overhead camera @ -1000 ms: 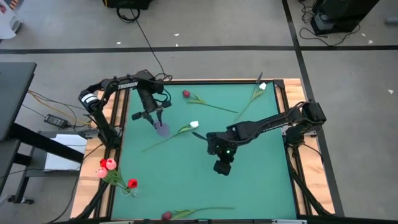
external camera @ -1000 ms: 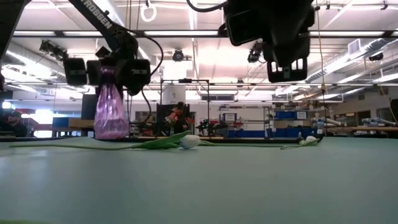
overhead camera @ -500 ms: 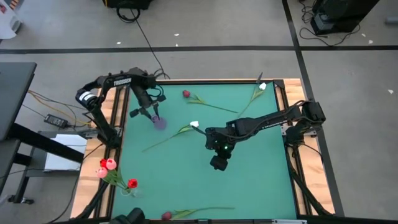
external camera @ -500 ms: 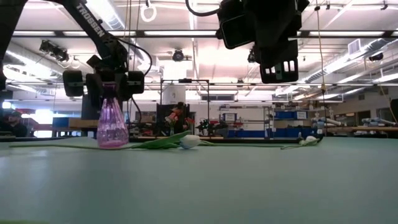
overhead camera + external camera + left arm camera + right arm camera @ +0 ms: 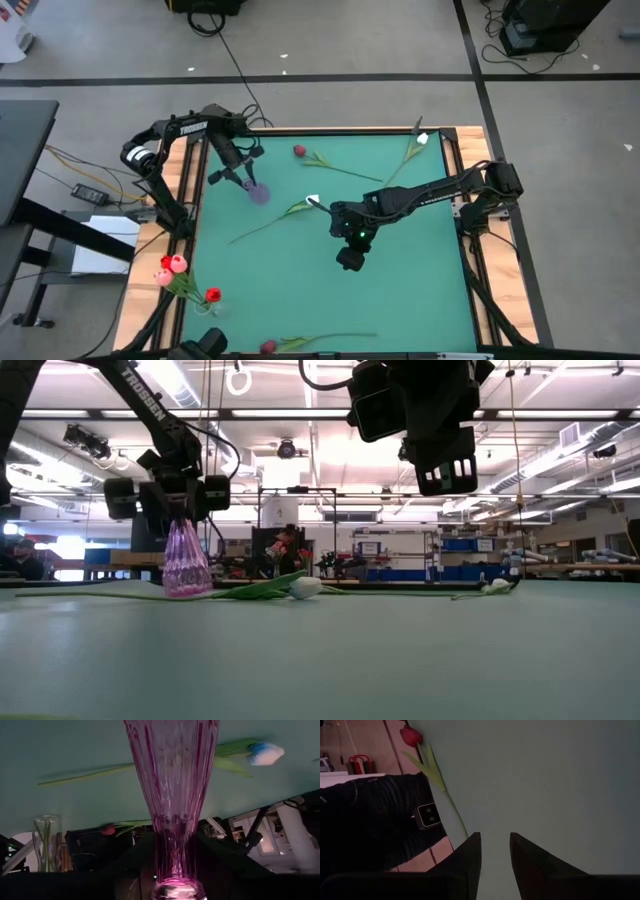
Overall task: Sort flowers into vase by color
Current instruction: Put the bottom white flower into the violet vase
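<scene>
Since a second ago: purple vase [image 5: 259,194] lowered onto green surface [image 5: 420,290], now held tilted near far-left part; right hand [image 5: 350,260] shifted toward centre. White tulip [image 5: 312,201] lying just right of vase, stem running down-left across surface, head toward right arm. Left hand [image 5: 247,182] around vase neck, fingers [image 5: 131,857] loosening. Right hand fingers [image 5: 470,852] slightly parted, empty, nearer tulip head.

Robotics lab: shelving [image 5: 470,555], ceiling strip lights [image 5: 300,414]
</scene>
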{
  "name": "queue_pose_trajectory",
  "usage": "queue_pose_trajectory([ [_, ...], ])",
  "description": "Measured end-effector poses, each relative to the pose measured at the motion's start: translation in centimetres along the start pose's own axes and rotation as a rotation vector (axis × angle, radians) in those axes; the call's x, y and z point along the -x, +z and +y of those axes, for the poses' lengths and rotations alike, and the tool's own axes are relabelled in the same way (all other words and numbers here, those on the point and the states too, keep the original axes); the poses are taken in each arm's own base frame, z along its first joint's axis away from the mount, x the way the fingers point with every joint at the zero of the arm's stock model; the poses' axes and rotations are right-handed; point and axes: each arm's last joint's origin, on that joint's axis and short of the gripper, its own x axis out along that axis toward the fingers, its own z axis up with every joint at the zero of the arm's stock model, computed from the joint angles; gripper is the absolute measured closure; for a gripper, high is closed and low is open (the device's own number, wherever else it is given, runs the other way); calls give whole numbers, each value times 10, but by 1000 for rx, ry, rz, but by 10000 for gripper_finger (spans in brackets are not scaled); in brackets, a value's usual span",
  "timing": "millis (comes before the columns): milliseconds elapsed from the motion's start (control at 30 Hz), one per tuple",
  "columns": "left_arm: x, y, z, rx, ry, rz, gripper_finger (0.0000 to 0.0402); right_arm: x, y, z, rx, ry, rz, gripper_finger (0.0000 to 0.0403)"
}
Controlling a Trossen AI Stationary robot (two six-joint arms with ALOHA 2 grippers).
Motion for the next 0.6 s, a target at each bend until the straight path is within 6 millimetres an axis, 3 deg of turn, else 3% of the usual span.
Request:
queue_pose_trajectory([
  [433,-4,-1,-8,-96,-82,44,262,8,8,-8,-10,25,-5,291],
  [600,2,-6,-15,-97,-93,42,233,12,12,-12,-23,39,-6,291],
])
